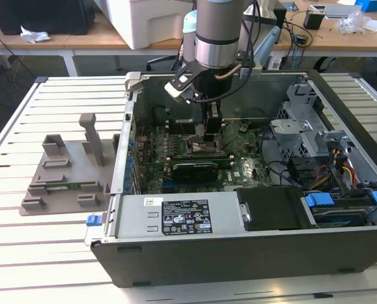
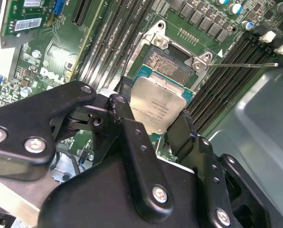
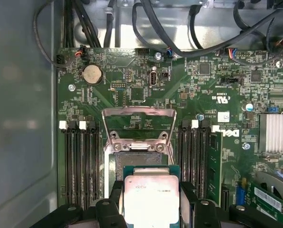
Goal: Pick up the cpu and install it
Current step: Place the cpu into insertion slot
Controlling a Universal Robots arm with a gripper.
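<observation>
Gripper (image 2: 152, 111) is clamped on the cpu (image 3: 151, 199) by two opposite edges, silvery top up. The chip is held right over the open socket (image 3: 139, 159), whose load frame (image 3: 139, 114) is swung up; can't tell if chip touches socket. Socket sits on the green motherboard (image 3: 131, 71) btwn RAM slots (image 3: 79, 161), inside the open PC case (image 1: 239, 259), which also holds a silver labelled box (image 1: 175, 215), drive cage (image 1: 302, 126) and cables (image 1: 340, 168). At the exterior view's left of the case, a grey tray (image 1: 61, 190) w/ upright posts lies on the slatted table (image 1: 23, 253).
</observation>
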